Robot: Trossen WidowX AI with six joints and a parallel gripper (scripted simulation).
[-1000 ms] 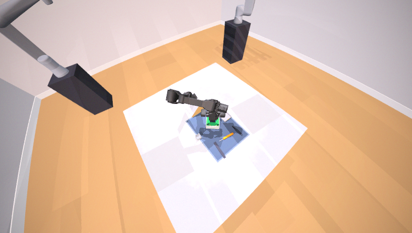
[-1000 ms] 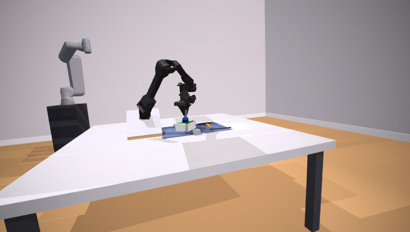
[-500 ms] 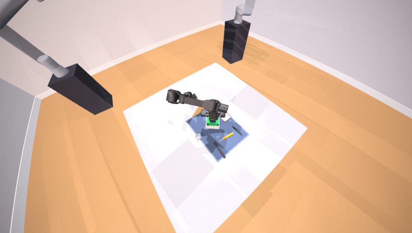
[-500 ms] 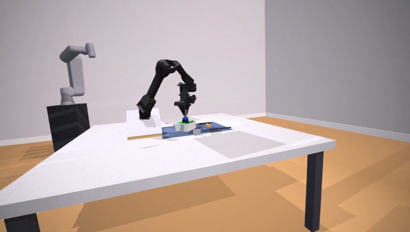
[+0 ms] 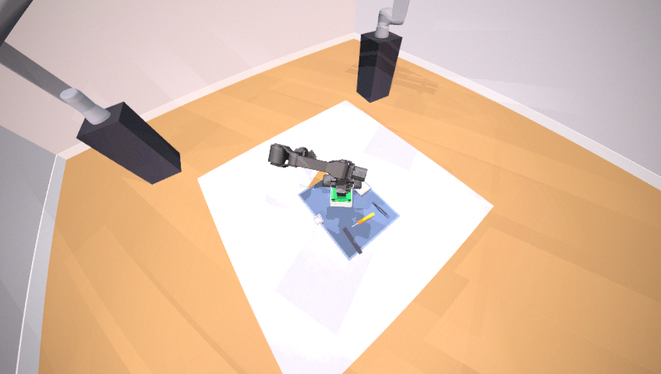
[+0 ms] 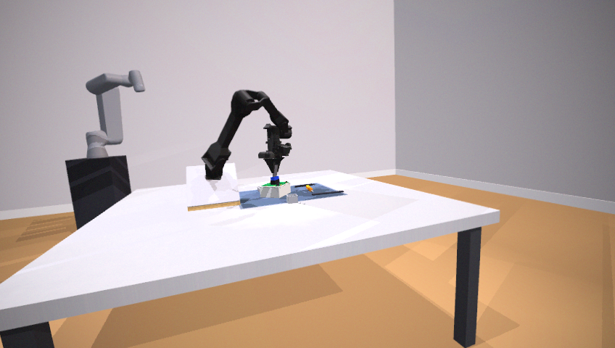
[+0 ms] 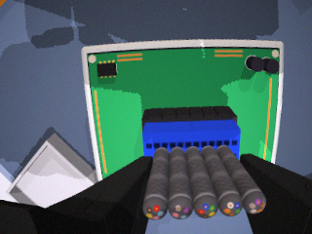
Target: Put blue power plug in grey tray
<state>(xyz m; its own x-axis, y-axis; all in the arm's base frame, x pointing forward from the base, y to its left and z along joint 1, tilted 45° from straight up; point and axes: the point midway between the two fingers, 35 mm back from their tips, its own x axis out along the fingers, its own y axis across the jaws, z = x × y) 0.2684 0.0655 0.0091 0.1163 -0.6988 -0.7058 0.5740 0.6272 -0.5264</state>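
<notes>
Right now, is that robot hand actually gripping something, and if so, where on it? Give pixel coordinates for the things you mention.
Yes: the end effector (image 6: 275, 173) is closed on the blue plug (image 6: 275, 177) (image 7: 191, 134), seemingly around its grey cable bundle or rear end; the exact contact is hidden.

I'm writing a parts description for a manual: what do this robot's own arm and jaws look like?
The arm is dark, near-black, with chunky rounded joints and smooth links. The jaws are black too, two wedge-like pieces tapering toward their tips. I can make out no markings or loose cables on the arm itself.
</notes>
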